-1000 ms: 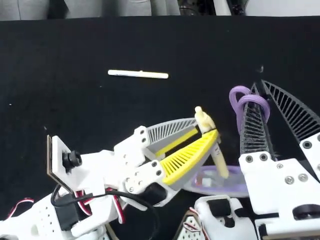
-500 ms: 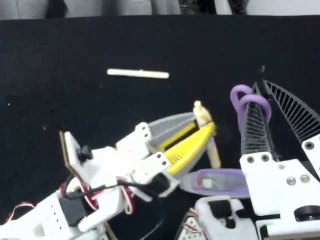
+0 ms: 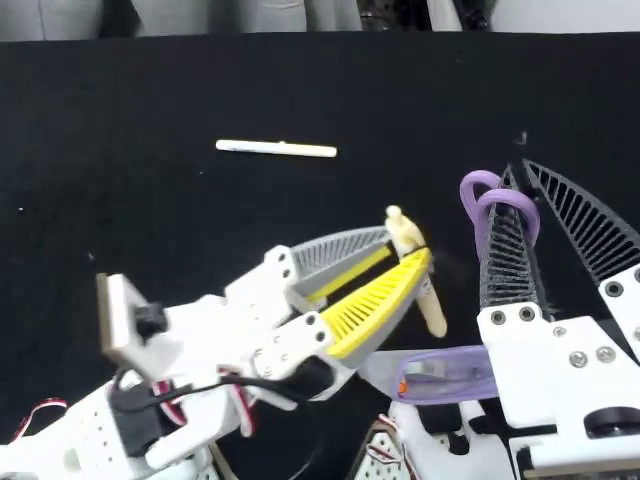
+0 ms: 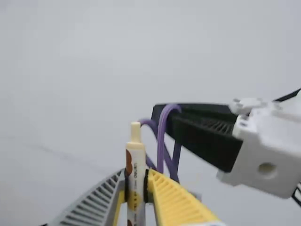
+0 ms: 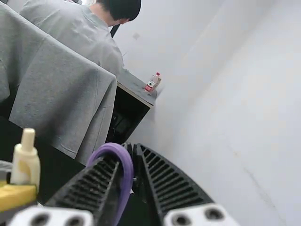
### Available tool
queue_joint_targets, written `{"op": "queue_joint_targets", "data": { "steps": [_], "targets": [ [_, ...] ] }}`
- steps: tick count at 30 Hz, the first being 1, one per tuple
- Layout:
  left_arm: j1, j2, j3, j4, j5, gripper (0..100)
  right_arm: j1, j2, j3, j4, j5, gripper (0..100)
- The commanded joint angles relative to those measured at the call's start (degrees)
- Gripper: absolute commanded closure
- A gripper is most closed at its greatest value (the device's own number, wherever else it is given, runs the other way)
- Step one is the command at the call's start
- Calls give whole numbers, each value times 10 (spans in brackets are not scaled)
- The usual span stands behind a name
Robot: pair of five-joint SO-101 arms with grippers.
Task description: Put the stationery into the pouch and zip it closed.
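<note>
Black worktop, purple pouch, cream pen, left gripper ribbed yellow and grey, right gripper ribbed black

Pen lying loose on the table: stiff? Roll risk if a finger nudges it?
The loose pen looks slim and straight, so it is probably stiff and light. It lies flat on the black table with a seemingly round barrel, so a sideways nudge would likely roll it. Its smooth-looking body may slip, so gripping it mid-length seems safest.
</note>
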Motion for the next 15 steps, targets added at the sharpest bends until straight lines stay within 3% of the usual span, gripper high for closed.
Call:
{"op": "queue_joint_targets", "data": {
  "steps": [1,5,12,15],
  "targets": [
    [8,-7,-48,-4,-5,971,-6,70,5,-13,6,986],
    [17,-14,-42,-4,8,971,-6,73,5,-13,6,987],
    [117,-65,-26,50,47,971,-6,73,5,-13,6,987],
    [120,-64,-29,53,47,971,-6,73,5,-13,6,987]
  ]
}}
